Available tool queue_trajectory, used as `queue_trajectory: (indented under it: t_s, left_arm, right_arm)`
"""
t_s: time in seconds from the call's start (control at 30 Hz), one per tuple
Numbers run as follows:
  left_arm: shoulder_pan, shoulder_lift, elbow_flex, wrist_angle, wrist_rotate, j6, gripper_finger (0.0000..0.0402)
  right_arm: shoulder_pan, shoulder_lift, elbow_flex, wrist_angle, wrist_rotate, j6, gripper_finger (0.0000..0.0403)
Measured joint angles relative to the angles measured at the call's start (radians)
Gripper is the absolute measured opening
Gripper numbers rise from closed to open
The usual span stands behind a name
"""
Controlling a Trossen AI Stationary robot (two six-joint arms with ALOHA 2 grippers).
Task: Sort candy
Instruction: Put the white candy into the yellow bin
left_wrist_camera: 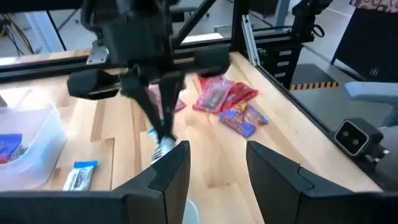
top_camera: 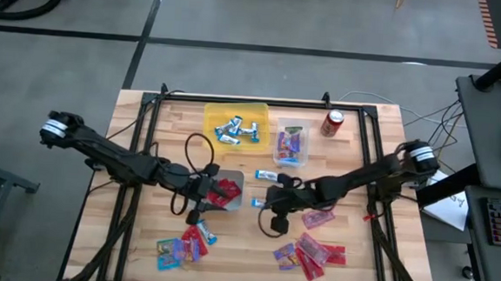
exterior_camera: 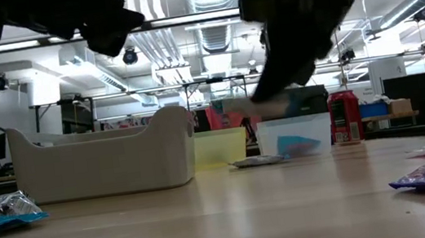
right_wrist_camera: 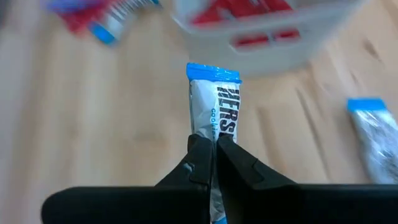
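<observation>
Sorting is running partway, by my reading: you are seeing blue-and-silver bars lying in the yellow bin (top_camera: 235,122), purple-blue packets in the clear bin (top_camera: 291,143) and red packets in the white bin (top_camera: 225,192). What is waiting is one loose pile (top_camera: 312,251) on the surface just to the near side of the right tool (top_camera: 274,214), a second pile (top_camera: 181,244) to the near side of the left tool (top_camera: 199,204), and a stray bar (top_camera: 267,175) lying just ahead of the right tool.

The right tool is pinching a blue-and-silver mini bar (right_wrist_camera: 213,115) by its lower end, jaws closed tight on the wrapper, the bar sticking up out of the fingertips. You are getting that grip clearly only in the right wrist view; from above the bar is showing as little more than a speck at the tool.

The left tool is hanging with its fingers (left_wrist_camera: 171,173) spread and nothing between them, above the white bin. Its wrist view is giving you the right arm from the front with the bar dangling below it; the overhead view is hiding that.

The table-level view is showing the white bin's wall and a red soda can (exterior_camera: 345,117) standing far beyond both tools.
</observation>
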Motion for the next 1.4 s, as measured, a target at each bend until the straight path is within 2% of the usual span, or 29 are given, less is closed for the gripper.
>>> queue_trajectory:
  t_s: [0.2, 0.43, 0.6, 0.73, 1.1, 1.23, 1.4]
  left_arm:
    - [0.0, 0.1, -0.003, 0.136, 0.0, 0.061, 0.0142]
    - [0.0, 0.193, -0.003, 0.298, -0.051, 0.122, 0.0142]
    - [0.0, 0.252, 0.015, 0.356, -0.049, 0.141, 0.0142]
    - [0.0, 0.294, 0.03, 0.371, 0.005, 0.143, 0.0142]
    - [0.0, 0.302, 0.03, 0.416, 0.004, 0.126, 0.0139]
    - [0.001, 0.301, 0.03, 0.417, -0.007, 0.125, 0.0103]
    - [0.0, 0.3, 0.029, 0.414, -0.011, 0.124, 0.0018]
  right_arm:
    - [0.004, -0.061, -0.043, 0.184, -0.105, 0.015, 0.0009]
    - [0.003, -0.066, -0.055, 0.27, -0.227, 0.032, 0.0009]
    - [0.003, -0.066, -0.055, 0.289, -0.227, 0.049, 0.0009]
    - [0.001, -0.067, -0.055, 0.337, -0.226, 0.05, 0.0009]
    - [-0.026, -0.068, -0.055, 0.431, -0.215, 0.05, 0.0009]
    - [-0.025, -0.068, -0.058, 0.431, -0.166, 0.048, 0.0009]
    - [-0.024, -0.063, -0.059, 0.432, -0.151, 0.04, 0.0009]
